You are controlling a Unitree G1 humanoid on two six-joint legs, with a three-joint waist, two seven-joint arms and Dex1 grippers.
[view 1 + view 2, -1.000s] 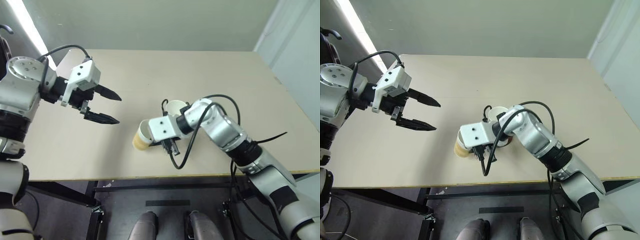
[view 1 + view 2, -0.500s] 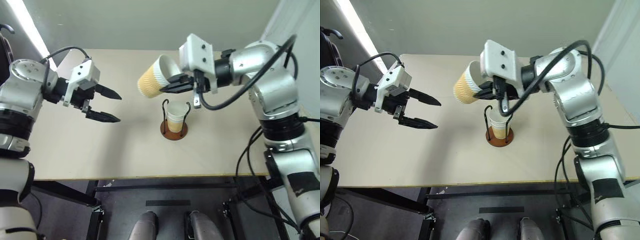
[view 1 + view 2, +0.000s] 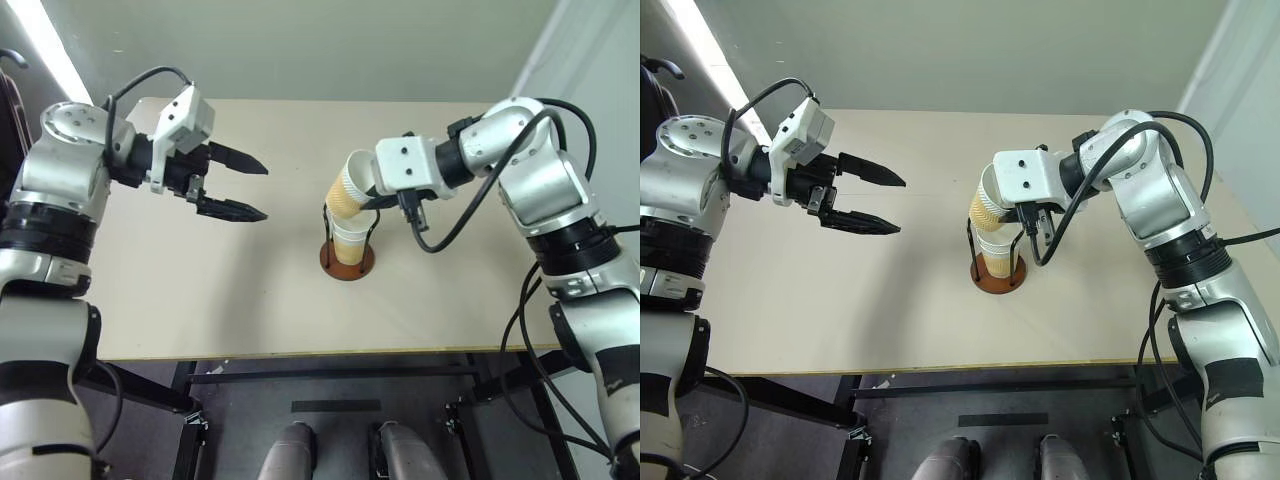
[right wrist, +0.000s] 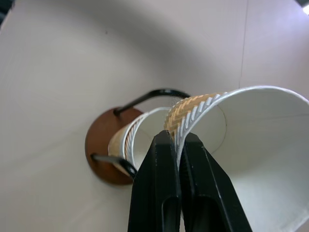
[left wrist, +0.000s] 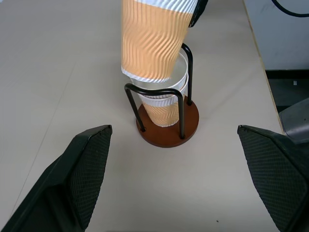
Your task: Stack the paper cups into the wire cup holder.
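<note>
Paper cup (image 3: 350, 190) hangs tilted just above the wire cup holder (image 3: 347, 258), its base over the mouth of a second cup (image 5: 162, 102) already seated upright between the two black loops. Holder stands mid-worktop (image 3: 200, 290). Right end effector (image 4: 179, 145) is pinched on the held cup's wall at the rim, one finger inside, one outside. Left end effector (image 3: 232, 184) is spread wide, carrying nothing, well apart to the left of the holder.

Step in hand, as I judge it: nesting the held cup into the seated one.
- Cup leans; it wants righting until its axis matches the seated cup's before it goes down.
- Base appears close to the near loop (image 5: 154, 92) in the left wrist view; centre it between the loops so it does not snag.
- Lower slowly; a rim pinch can buckle thin paper.
- Release only once nested; the holder is light and may tip.
</note>
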